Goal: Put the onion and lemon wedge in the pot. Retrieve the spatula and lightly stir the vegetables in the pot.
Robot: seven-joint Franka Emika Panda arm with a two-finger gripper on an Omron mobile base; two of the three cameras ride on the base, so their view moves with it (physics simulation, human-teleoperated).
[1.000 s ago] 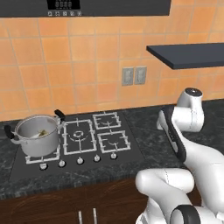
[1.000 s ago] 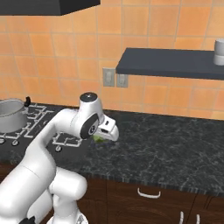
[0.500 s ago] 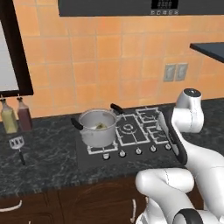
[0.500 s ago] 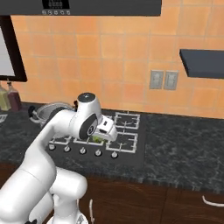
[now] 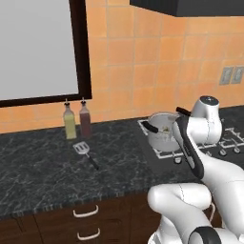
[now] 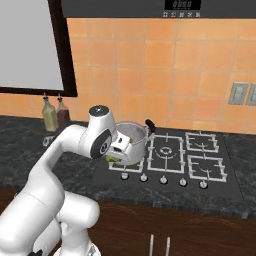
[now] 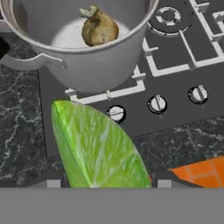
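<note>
The jaws are clamped on the lemon wedge (image 7: 98, 146), held just in front of the pot (image 7: 94, 65) above the hob edge. The onion (image 7: 99, 29) lies inside the pot, which stands on the front left burner. The spatula (image 5: 86, 153) lies on the worktop (image 5: 43, 171) near two bottles (image 5: 77, 120).

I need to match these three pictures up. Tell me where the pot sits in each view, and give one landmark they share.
Left base view: the pot sits right of centre on the hob, partly behind the white arm.
Right base view: the pot is at centre, on the hob's left burner, just behind the arm's head.
Hand view: the pot fills the upper left, the onion inside.
Shared landmark: the hob's row of knobs.
</note>
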